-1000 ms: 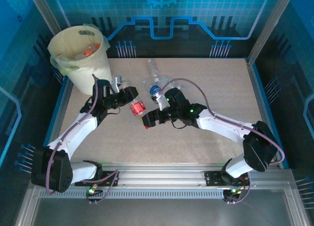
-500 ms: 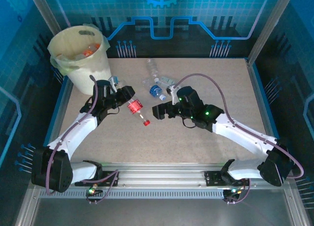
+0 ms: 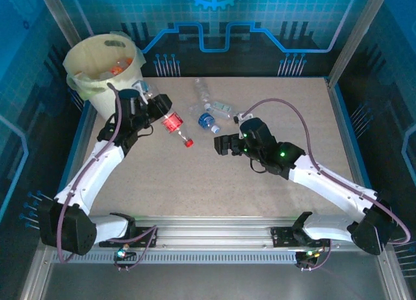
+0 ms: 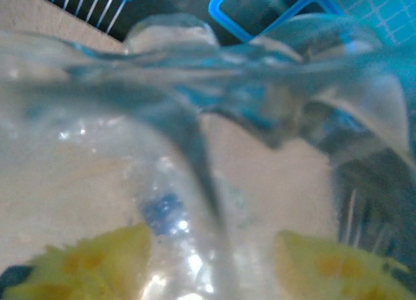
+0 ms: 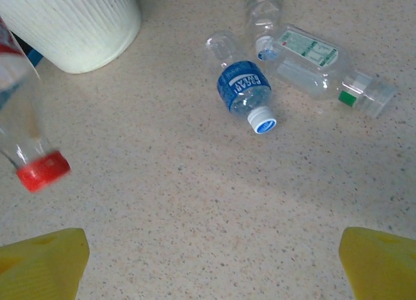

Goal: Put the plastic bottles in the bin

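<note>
Mostly blurred up close, a red-capped bottle [image 3: 173, 123] fills the clenched left claw [image 3: 155, 109]; right claw [image 3: 220, 145] gapes.

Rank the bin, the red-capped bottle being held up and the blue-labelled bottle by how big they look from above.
1. bin, largest by far.
2. red-capped bottle: looks longer than the next one, but it is held up nearer the camera, so this place is unsure.
3. blue-labelled bottle.

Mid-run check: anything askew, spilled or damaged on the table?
Nothing spilled. The left tool holds the red-capped bottle slantwise, cap end sticking out, beside the bin. The blue-labelled bottle, green-labelled bottle and clear bottle lie on their sides ahead of the open right tool.
</note>
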Controlling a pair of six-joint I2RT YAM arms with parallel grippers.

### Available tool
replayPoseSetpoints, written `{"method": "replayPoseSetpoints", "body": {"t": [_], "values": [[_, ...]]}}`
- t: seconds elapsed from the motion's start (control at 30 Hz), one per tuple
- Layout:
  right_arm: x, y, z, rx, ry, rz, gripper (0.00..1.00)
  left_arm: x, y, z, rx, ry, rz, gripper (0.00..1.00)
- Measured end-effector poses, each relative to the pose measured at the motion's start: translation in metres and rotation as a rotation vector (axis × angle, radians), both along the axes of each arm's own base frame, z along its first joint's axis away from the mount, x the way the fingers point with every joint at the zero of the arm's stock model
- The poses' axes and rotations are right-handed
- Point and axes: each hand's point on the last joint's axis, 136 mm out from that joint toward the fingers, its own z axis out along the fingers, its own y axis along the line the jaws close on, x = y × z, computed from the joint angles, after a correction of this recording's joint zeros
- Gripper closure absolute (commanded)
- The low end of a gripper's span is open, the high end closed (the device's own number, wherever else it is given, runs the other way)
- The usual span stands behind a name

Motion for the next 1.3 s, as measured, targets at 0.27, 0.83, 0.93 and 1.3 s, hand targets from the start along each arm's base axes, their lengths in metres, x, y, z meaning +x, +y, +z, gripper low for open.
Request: {"method": "replayPoseSetpoints", "body": {"t": [0.27,0.83,0.93,1.3], "values": [[-0.008,-0.013,-0.012,-0.036,0.02,-0.02,0.0,0.024,0.034,0.029,0.051,-0.103,0.099,0.51],[-0.009,-0.033,-0.001,-0.051,-0.03,-0.084,0.0,0.096,0.134,0.165,0.187,-0.472,0.393,0.51],[-0.009,-0.034,0.001,-0.046,-0.035,-0.088,0.0,0.112,0.158,0.176,0.216,-0.497,0.459,0.51],[-0.01,-0.038,0.009,-0.029,-0.054,-0.095,0.0,0.155,0.235,0.182,0.179,-0.492,0.606,0.5]]}}
